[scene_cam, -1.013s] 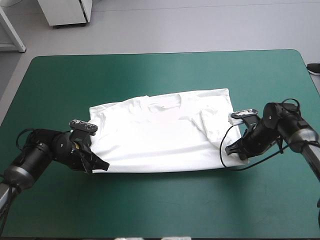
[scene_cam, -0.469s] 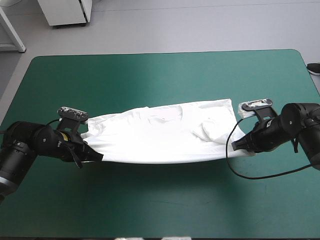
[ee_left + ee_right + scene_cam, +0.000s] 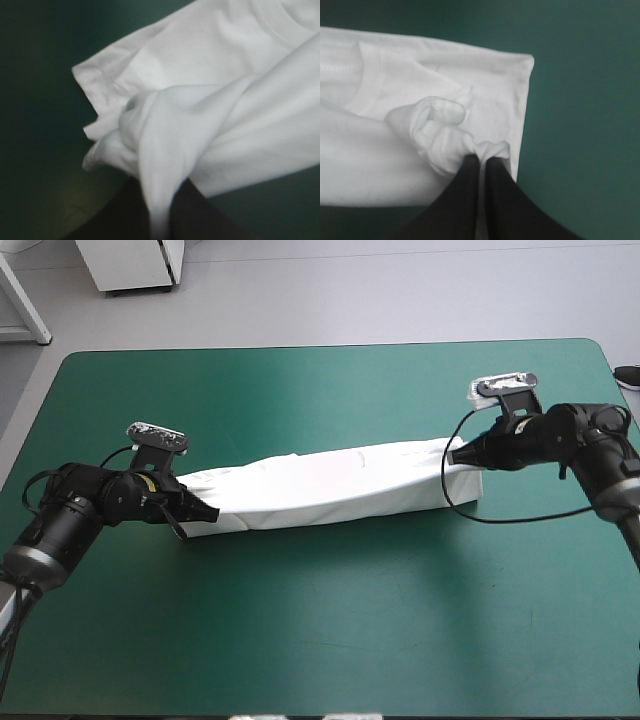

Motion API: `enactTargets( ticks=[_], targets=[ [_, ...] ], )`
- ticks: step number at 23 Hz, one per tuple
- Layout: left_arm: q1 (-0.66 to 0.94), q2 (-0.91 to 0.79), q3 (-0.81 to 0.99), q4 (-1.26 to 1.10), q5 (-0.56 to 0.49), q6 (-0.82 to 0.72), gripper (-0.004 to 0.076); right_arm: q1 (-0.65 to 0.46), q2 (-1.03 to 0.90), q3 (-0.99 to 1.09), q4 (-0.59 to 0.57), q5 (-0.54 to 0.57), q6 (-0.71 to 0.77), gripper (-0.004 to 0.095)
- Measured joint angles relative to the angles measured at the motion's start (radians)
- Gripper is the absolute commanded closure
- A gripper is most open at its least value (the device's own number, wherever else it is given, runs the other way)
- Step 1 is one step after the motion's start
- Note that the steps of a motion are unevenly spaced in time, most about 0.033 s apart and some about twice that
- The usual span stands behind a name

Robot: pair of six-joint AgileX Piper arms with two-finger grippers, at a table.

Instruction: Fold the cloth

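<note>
From the high view, the T-shirt [image 3: 330, 485] is a long, narrow white band across the middle of the counter [image 3: 320, 620]. It runs from the left claw [image 3: 203, 512] to the right claw [image 3: 458, 453], and its right end sits nearer the far edge. Each claw meets one end of the band, but this view shows neither how the fingers stand nor any detail of the cloth.

The left wrist view shows more. Its black fingers [image 3: 115, 215] stand all but together with a twisted bunch of white fabric pinched between them, so the left claw grips the T-shirt. Ahead of it a sleeve [image 3: 100, 85] with a stitched hem spreads over the teal-green cover. Part of the collar [image 3: 300, 20] shows farther on.

In the right wrist view the fingers nearly meet, with a knot of cloth squeezed at their tips, so the right claw is also clamped on the T-shirt. Beyond the knot a flat layer lies on the cover, with a straight hemmed edge [image 3: 524, 100] to one side. The collar's ribbed curve shows farther in.
</note>
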Motion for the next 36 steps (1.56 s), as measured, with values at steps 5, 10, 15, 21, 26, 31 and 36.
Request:
enactTargets(
  ticks=[5, 10, 15, 21, 26, 31, 36],
  targets=[
    [0.0, 0.107, -0.016, 0.071, -0.131, -0.032, 0.0733, 0.0, 0.138, -0.106, -0.001, -0.08, 0.0, 0.0921],
    [0.0, 0.248, -0.066, 0.136, -0.224, -0.059, 0.0733, 0.0, 0.321, -0.192, -0.004, -0.101, 0.001, 0.0921],
    [0.0, 0.369, -0.115, 0.192, -0.243, -0.075, 0.0733, 0.0, 0.434, -0.217, -0.012, -0.136, -0.029, 0.0918],
    [0.0, 0.397, -0.186, 0.21, -0.206, -0.085, 0.0591, 0.0, 0.449, -0.266, -0.013, -0.099, -0.111, 0.0598],
    [0.0, 0.396, -0.25, 0.214, -0.028, -0.082, 0.0502, 0.0, 0.424, -0.34, -0.007, 0.006, -0.116, 0.0515],
    [0.0, 0.338, -0.254, 0.201, 0.104, -0.082, 0.0502, -0.01, 0.313, -0.333, -0.038, 0.075, -0.106, 0.0515],
    [0.0, 0.143, -0.258, 0.072, 0.122, -0.017, 0.0502, -0.101, 0.109, -0.298, -0.077, 0.105, -0.062, 0.0516]
  ],
)
